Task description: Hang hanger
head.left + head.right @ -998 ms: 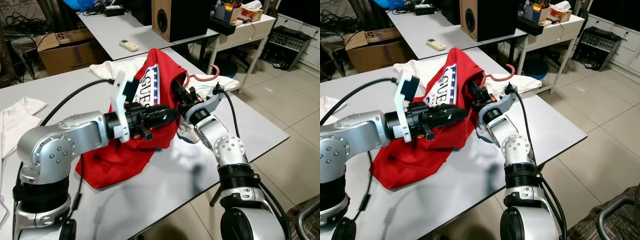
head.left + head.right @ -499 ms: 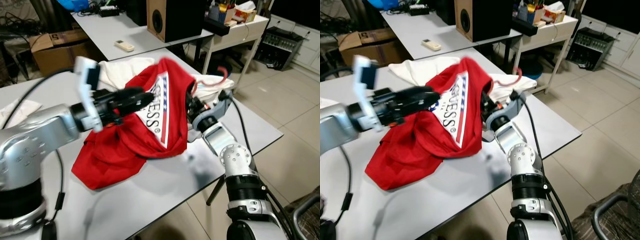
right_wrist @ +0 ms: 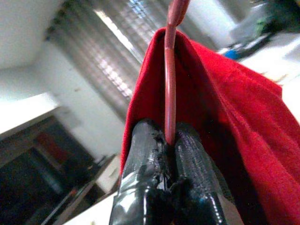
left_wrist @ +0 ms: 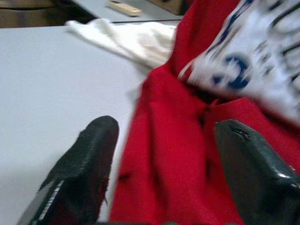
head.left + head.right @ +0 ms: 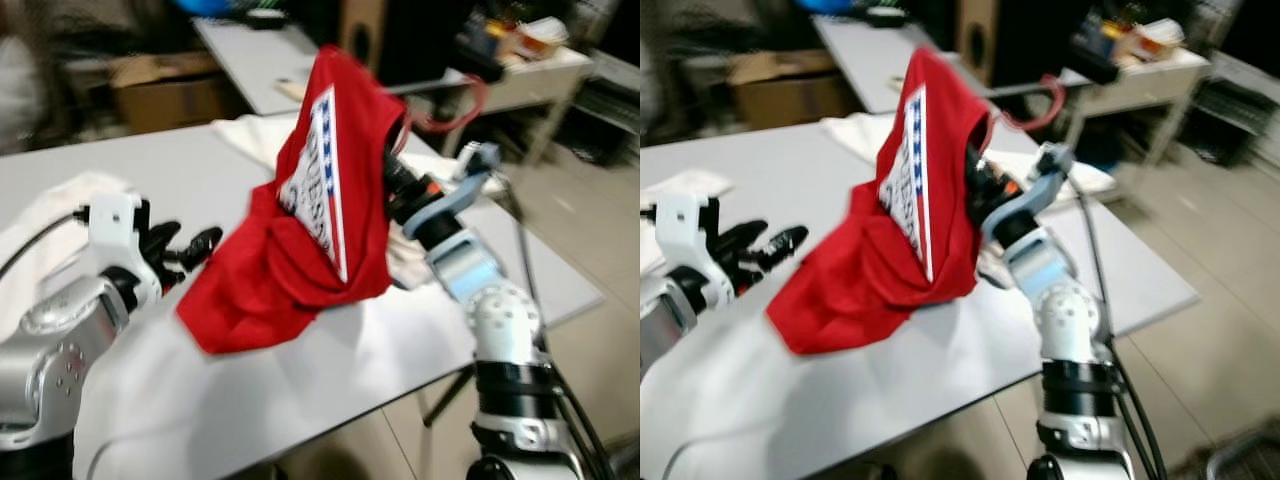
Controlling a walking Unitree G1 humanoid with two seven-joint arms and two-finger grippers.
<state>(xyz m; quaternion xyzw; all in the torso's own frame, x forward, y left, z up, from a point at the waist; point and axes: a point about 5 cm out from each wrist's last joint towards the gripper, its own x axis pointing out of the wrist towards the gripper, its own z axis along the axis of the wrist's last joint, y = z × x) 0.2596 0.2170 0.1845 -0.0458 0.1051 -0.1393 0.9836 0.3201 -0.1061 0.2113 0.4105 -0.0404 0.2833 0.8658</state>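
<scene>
— Where is the hanger shown, and how is it held?

— It is pinched between the pressed-together fingers of the right end effector, raised above the grey worktop. A red shirt with a white printed panel is draped over it, its lower folds resting on the worktop. The hanger's hook is seen above the shirt's far side.

— And the left end effector?

— It is held low over the worktop, fingers spread, just beside the shirt's lower edge. A white garment is seen lying behind the shirt.
</scene>
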